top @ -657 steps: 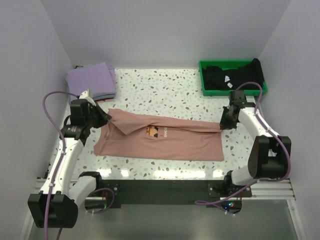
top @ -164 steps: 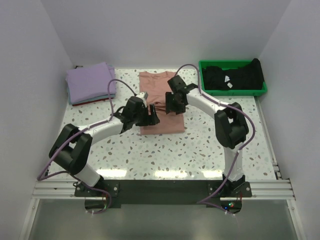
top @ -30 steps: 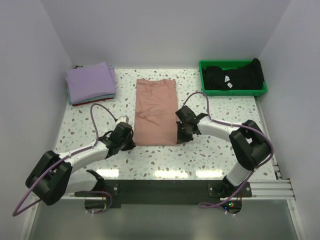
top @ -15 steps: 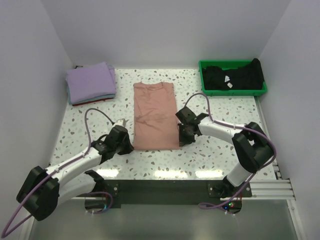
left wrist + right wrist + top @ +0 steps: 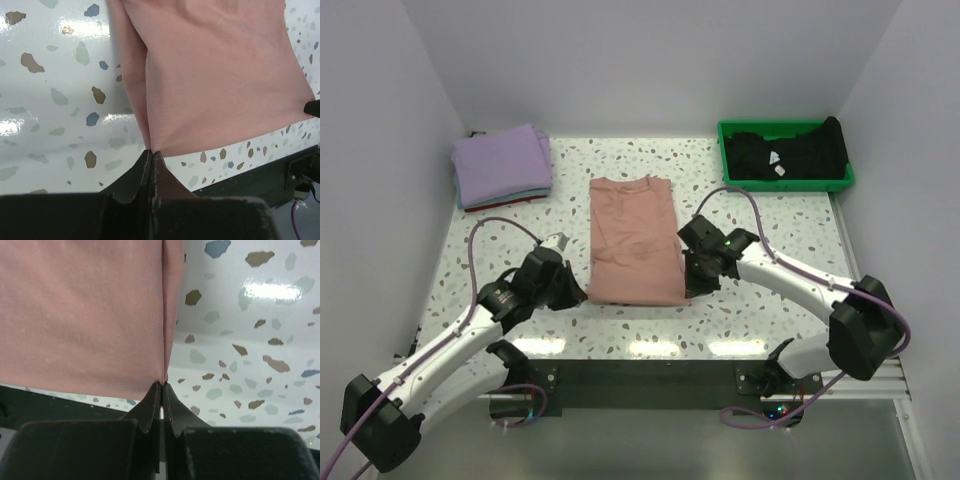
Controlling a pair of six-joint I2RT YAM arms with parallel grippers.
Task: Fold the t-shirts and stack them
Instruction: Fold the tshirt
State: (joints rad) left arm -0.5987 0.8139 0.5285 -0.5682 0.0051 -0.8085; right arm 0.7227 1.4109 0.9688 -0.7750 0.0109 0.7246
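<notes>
Salmon-pink t-shirt [image 5: 633, 238], a narrow folded strip at mid-table [image 5: 760, 225], long axis running away from the arm bases; left gripper [image 5: 581, 292] and right gripper [image 5: 688, 289], jaws pressed together, pinch its near-left and near-right corners, the far collar end lying straight ahead of both.

Folded shirt [image 5: 632, 240] at middle of table [image 5: 800, 230], near end held up. Shirt stack [image 5: 502, 165] behind it in far left corner. Tray [image 5: 790, 185] in far right corner, crumpled shirt [image 5: 790, 150] inside. Left gripper [image 5: 582, 295] on near left corner of folded shirt, right gripper [image 5: 690, 288] on near right corner.
</notes>
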